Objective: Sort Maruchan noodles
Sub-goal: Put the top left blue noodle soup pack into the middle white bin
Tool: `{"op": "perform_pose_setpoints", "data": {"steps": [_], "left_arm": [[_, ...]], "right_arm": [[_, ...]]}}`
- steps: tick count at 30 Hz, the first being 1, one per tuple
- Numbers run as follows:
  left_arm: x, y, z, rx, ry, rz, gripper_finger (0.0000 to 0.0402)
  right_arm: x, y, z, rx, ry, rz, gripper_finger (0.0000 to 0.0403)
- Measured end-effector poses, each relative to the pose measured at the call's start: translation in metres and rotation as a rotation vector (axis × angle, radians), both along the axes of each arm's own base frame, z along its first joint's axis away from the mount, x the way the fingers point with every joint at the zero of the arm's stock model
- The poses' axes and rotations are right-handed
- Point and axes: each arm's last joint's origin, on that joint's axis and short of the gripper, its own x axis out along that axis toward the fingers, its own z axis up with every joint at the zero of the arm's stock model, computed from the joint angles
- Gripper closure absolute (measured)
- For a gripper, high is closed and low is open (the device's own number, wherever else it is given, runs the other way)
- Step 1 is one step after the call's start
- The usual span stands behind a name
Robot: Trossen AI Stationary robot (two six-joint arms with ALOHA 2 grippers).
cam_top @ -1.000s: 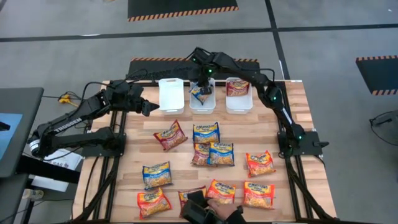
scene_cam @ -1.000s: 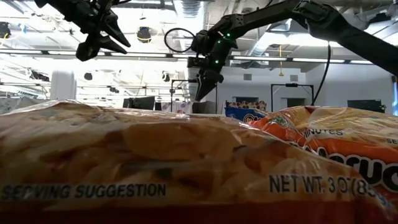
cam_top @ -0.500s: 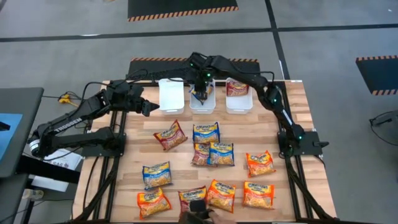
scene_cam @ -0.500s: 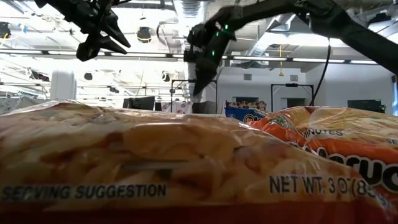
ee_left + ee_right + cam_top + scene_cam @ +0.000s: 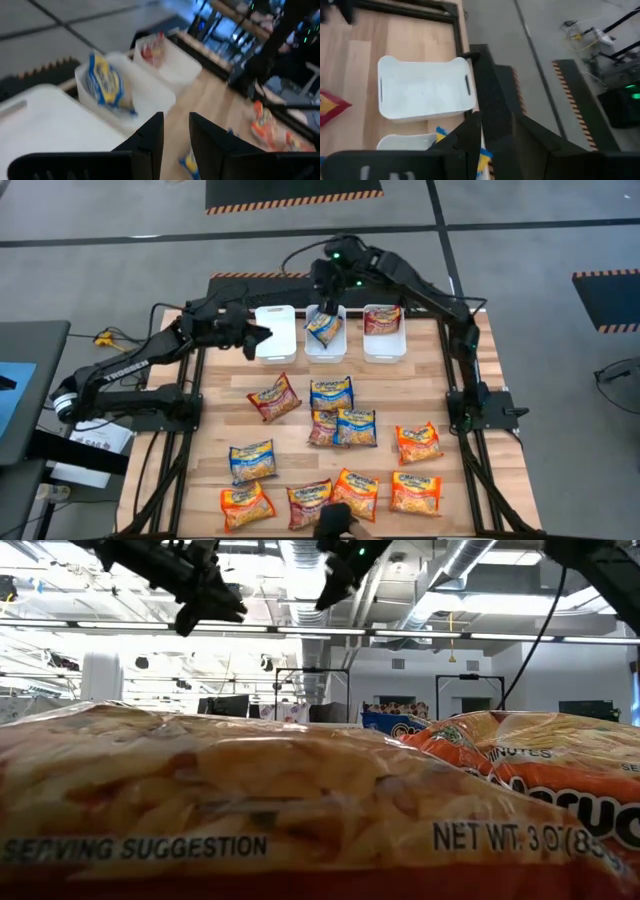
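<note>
Several Maruchan noodles packets in orange, blue and dark red [image 5: 331,392] lie flat on the wooden table [image 5: 440,380]. One blue packet [image 5: 323,328] leans tilted in the middle white bin [image 5: 325,348]. A dark red one [image 5: 381,319] lies in the right bin [image 5: 384,345]. The left bin [image 5: 277,330] holds nothing. My right gripper [image 5: 326,298] hangs open high above the middle bin's far end, nothing between its fingers [image 5: 470,135]. My left gripper [image 5: 264,337] is open by a narrow gap over the left bin's left rim, holding nothing [image 5: 176,135].
A person's dark-gloved hand [image 5: 336,522] is at the table's near edge among the packets there. In the low view one packet [image 5: 250,800] stands right before the camera and fills the lower picture, with both grippers high above it. Bare wood lies right of the bins.
My right gripper has risen steeply out of the middle bin and drawn toward the far edge, leaving the blue packet in the bin. My left gripper has gone toward the table's right, up to the left bin, rolling a little. The person's hand has pulled back toward the near edge.
</note>
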Motion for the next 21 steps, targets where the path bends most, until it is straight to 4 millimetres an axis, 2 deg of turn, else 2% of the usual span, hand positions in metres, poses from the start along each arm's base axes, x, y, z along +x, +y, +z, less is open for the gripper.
{"op": "perform_pose_setpoints", "data": {"steps": [5,9,12,15,17,21], "left_arm": [[-0.001,0.014,0.007,0.043,-0.084,0.016,0.0324],[0.002,0.028,0.016,0.066,-0.166,0.038,0.0324],[0.007,0.04,0.025,0.083,-0.151,0.033,0.0324],[0.011,0.048,0.033,0.088,-0.133,-0.014,0.0324],[0.011,0.049,0.038,0.091,-0.111,-0.031,0.0324],[0.008,0.047,0.042,0.099,-0.065,-0.014,0.0324]], "right_arm": [[-0.011,0.002,0.017,-0.095,-0.008,-0.062,0.0243],[-0.015,-0.009,0.027,-0.201,-0.052,-0.116,0.0207],[-0.02,-0.024,0.031,-0.184,-0.125,-0.071,0.0186],[-0.015,-0.041,0.019,-0.111,-0.172,-0.029,0.0179],[-0.012,-0.055,0.0,-0.018,-0.153,-0.034,0.0178],[0.005,-0.07,-0.032,0.098,-0.136,-0.037,0.0178]]}}
